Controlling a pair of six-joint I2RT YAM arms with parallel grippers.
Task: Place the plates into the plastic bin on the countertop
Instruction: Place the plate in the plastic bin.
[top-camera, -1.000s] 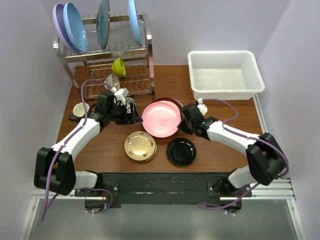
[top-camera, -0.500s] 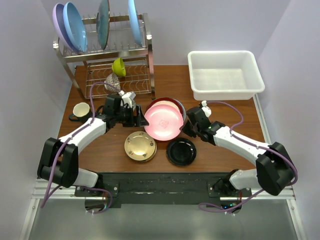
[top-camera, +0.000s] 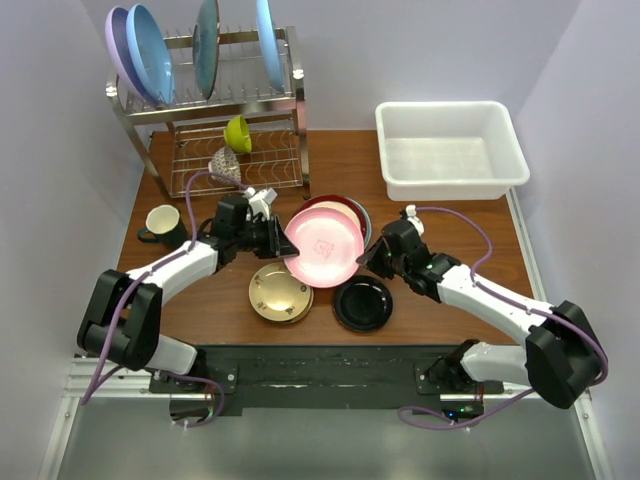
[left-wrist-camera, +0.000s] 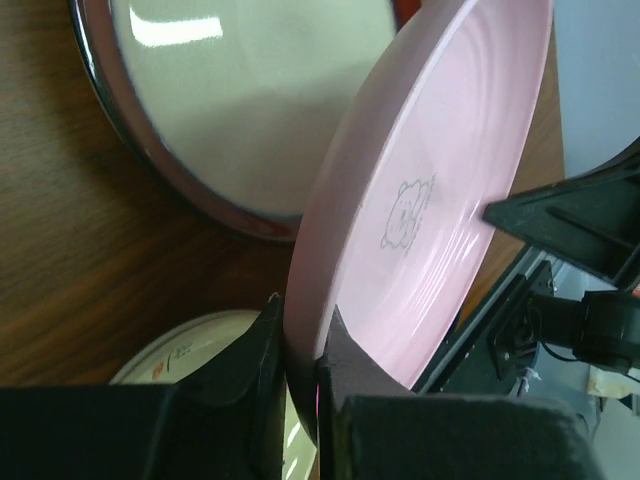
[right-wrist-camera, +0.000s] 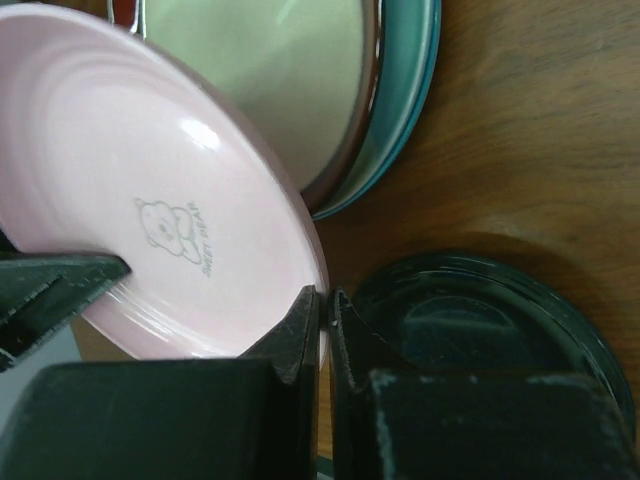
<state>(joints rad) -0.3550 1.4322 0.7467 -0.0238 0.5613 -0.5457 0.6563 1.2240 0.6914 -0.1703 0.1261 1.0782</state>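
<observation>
the reddish-brown wood-grain countertop (top-camera: 345, 165) carries a two-tier steel wire rack (top-camera: 299, 130) at its far left corner and a white plastic bin (top-camera: 455, 186) at its far right, well apart from each other. a dark mug (top-camera: 160, 222) with a cream inside stands near the left edge. in the middle lies a stack of plates (top-camera: 348, 208), cream with a maroon rim over teal. nearer, side by side, lie a gold-tan plate (top-camera: 280, 293) and a glossy black plate (top-camera: 362, 304).

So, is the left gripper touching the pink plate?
Touching. The left wrist view shows the left gripper with both fingers pressed on the rim of the pink plate, no gap.
</observation>
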